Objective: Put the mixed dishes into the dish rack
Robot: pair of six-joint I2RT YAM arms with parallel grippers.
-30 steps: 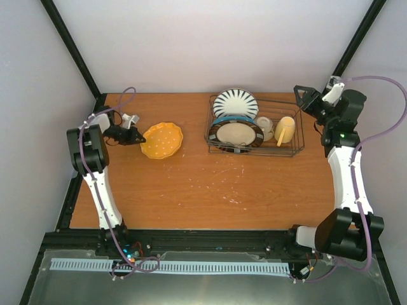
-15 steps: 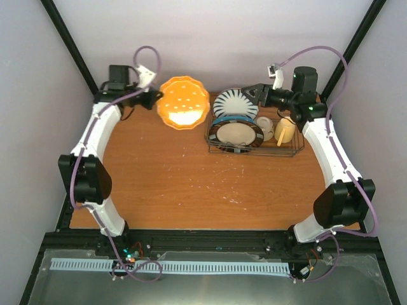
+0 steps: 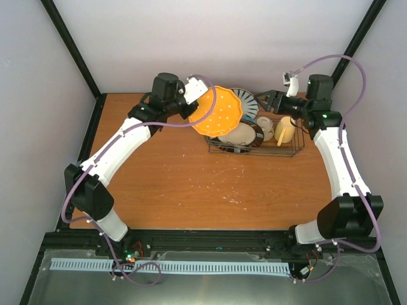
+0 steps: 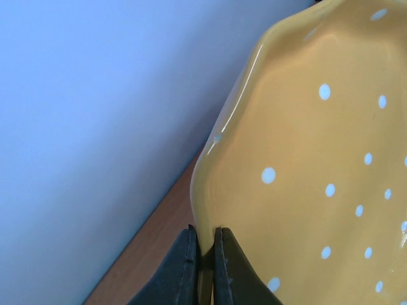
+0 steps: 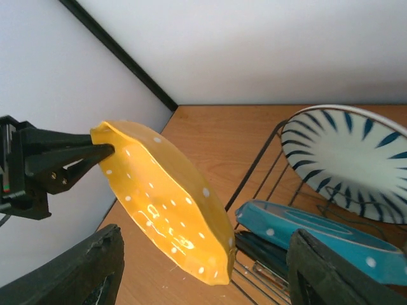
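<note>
Between the tips of the left gripper [image 4: 203, 244] sits the rim of the orange-yellow plate [image 3: 221, 114], held tilted in the air over one end of the dish rack [image 3: 294, 151]. Meanwhile the right gripper [image 3: 266, 100] is spread wide, with that plate just ahead of it.

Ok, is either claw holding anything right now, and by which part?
The left claw pinches the orange-yellow plate by its scalloped rim, with the plate tilted in the air. The right claw is open and holds nothing.

no readable text, labels or numbers
</note>
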